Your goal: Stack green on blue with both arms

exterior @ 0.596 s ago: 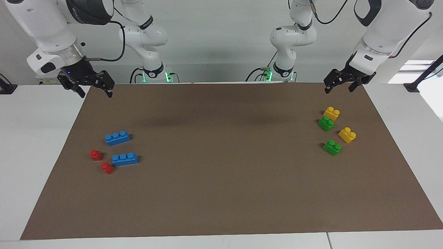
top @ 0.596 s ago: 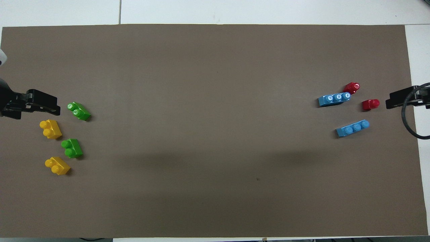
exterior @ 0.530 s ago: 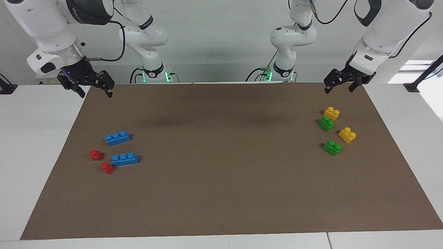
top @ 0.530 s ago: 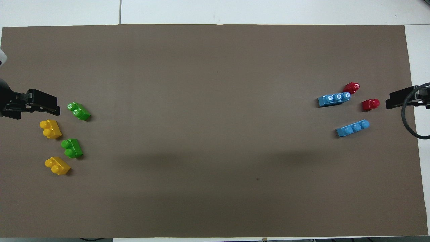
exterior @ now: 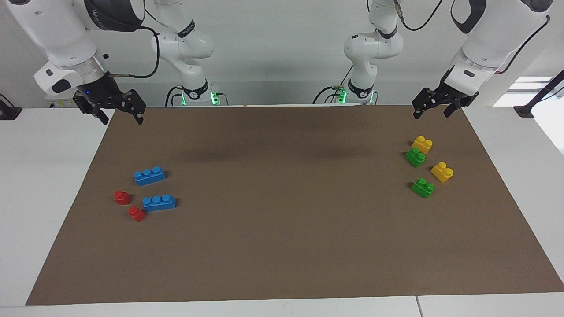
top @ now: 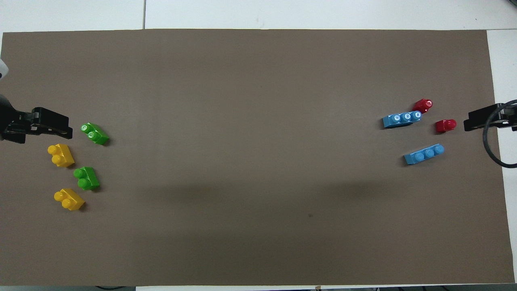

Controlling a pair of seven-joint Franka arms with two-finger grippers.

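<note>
2 green bricks [exterior: 415, 157] [exterior: 423, 187] sit on brown mat [exterior: 286, 246] at left arm's end, among 2 yellow bricks [exterior: 422, 144]. 2 blue bricks [exterior: 150, 175] [exterior: 159, 202] w/ 2 red bricks [exterior: 122, 197] at right arm's end. Left gripper [exterior: 432, 109] & right gripper [exterior: 120, 115] hang over mat's opposite ends, jaws apart, empty. White table [exterior: 39, 176], pale wall.

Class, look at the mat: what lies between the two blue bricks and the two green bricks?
Nothing: in the overhead view only bare brown mat separates the blue bricks and green bricks.
</note>
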